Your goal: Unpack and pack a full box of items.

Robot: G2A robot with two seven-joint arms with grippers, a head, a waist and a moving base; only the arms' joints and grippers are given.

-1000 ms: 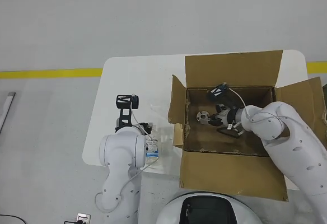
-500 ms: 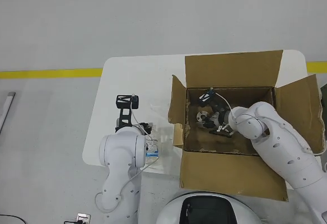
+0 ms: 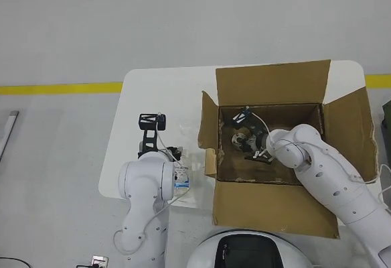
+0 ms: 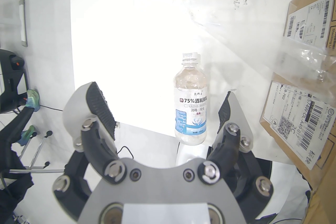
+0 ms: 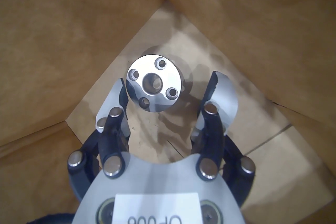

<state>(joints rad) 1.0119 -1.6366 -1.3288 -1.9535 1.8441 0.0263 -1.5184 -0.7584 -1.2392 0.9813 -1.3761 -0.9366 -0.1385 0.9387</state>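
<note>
Box: an open brown cardboard box (image 3: pixel 272 84) (image 5: pixel 78 12) (image 4: pixel 309 117) with its flaps folded outward stands on the right part of the white table (image 3: pixel 155 87) (image 4: pixel 131 25).
Task's thing: a round, shiny metal disc (image 5: pixel 153 83) (image 3: pixel 239 139) with a central bore and four smaller holes around it sits on the box floor, near a corner and close to the box's left wall.
Right gripper: the right gripper (image 5: pixel 168 83) (image 3: pixel 246 137) is down inside the box, pointing at the floor.
Right fingers: the fingers (image 5: pixel 219 88) are spread apart and hold nothing. The disc lies between them, close against one finger with a clear gap to the other; whether it touches the near finger cannot be told.
Left gripper: the left gripper (image 4: pixel 161 104) (image 3: pixel 152 122) hangs over the left part of the table, outside the box.
Left fingers: these fingers (image 4: pixel 99 104) are spread wide, with nothing between the pads.
Bottle: a clear plastic bottle with a white and blue label (image 4: pixel 191 109) (image 3: pixel 182 175) lies on its side on the table near its front edge, apart from the left fingers and just beside the box.
Film: crumpled clear plastic film (image 4: pixel 309 59) lies against the box's outer left wall.
</note>
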